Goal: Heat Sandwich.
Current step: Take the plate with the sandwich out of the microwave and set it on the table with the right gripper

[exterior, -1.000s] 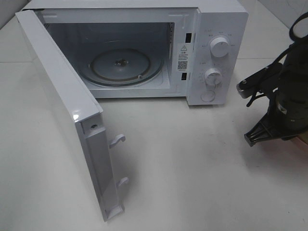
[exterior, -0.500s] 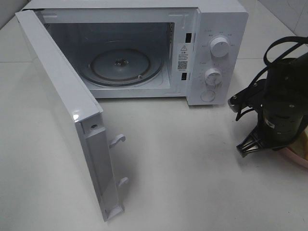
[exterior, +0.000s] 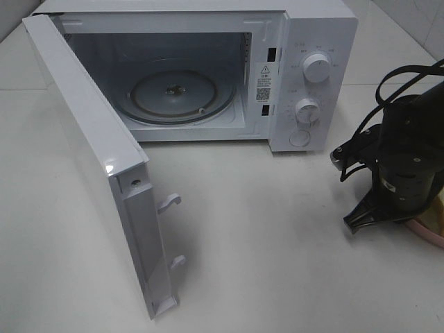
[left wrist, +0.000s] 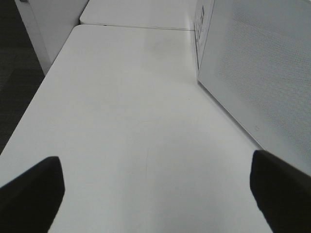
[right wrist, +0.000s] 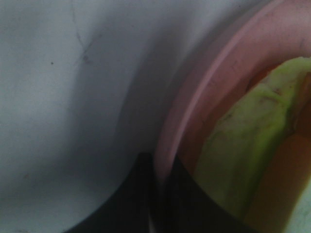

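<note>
The sandwich point(right wrist: 248, 145) lies on a round pink plate point(right wrist: 204, 92); its pale green lettuce shows in the right wrist view. My right gripper point(right wrist: 160, 194) is shut on the plate's rim, one dark finger on each side. In the exterior view that gripper point(exterior: 368, 216) hangs low at the right of the table, with a strip of the plate point(exterior: 427, 233) showing beneath the arm. The white microwave point(exterior: 312, 41) stands at the back with its door point(exterior: 104, 173) swung wide and the glass turntable point(exterior: 173, 94) bare. My left gripper point(left wrist: 155, 194) is open over bare table.
The open door juts far out toward the front left of the table. The microwave's perforated door stands close beside the left gripper. The table edge point(left wrist: 34, 102) drops off on the other side.
My right arm has come in from the right edge, moving left and lower, and the pink plate's rim now shows under it. The microwave and door have not moved.
</note>
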Robot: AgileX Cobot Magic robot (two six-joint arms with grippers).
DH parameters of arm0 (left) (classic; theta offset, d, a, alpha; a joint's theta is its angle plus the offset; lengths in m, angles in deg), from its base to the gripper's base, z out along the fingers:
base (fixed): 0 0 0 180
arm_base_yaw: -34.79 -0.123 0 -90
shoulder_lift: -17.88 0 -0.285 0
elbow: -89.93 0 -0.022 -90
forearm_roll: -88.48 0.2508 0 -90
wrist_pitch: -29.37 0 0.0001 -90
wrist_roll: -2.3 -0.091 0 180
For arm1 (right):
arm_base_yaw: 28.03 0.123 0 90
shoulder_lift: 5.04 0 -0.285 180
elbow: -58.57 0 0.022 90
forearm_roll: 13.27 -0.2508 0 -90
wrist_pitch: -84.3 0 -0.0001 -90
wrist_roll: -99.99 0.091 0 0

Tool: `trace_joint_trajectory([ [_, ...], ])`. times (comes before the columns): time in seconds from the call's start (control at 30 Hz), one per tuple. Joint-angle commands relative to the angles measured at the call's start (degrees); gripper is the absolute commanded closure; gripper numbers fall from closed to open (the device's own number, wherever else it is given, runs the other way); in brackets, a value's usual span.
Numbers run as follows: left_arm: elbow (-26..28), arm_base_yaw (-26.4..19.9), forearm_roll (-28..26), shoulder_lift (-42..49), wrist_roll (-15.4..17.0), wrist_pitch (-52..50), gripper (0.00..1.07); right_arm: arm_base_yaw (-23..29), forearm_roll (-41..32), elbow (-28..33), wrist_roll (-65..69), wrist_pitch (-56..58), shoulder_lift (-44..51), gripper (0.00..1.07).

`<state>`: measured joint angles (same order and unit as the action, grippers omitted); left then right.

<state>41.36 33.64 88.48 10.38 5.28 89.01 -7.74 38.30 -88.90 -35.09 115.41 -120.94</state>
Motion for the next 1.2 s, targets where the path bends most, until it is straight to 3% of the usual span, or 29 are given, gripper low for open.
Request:
trace_joint_trajectory([
  [0.03, -0.2, -0.1, 0.0, 1.5, -0.1, -0.3, 0.09, -0.3, 0.6, -0.2, 0.2, 0.9, -0.6, 1.06],
  [0.27, -0.2, -0.1, 0.0, 1.5, -0.1, -0.3, 0.09, -0.3, 0.5, -0.2, 0.2, 1.4, -0.6, 0.95],
  [0.37, -0.2, -0.1, 0.0, 1.5, -0.1, -0.3, 0.09, -0.3, 0.1, -0.2, 0.1, 2.1, -0.4, 0.78],
  [0.4, -0.2, -0.1, 0.0, 1.5, -0.1, -0.3, 0.09, -0.3, 0.1, -0.2, 0.1, 2.1, -0.4, 0.78],
  [0.47, -0.2, -0.1, 0.0, 1.5, -0.1, -0.3, 0.09, -0.3, -0.1, -0.2, -0.3, 3.0, 0.8, 0.61],
  [0.63, -0.2, -0.1, 0.0, 1.5, -0.1, -0.3, 0.09, -0.3, -3.6, -0.2, -4.5, 3.2, 3.8, 0.46],
  [1.2, -0.2, -0.1, 0.0, 1.5, -0.1, -0.3, 0.09, -0.3, -18.7, -0.2, -17.3, 11.6, 20.2, 0.42],
])
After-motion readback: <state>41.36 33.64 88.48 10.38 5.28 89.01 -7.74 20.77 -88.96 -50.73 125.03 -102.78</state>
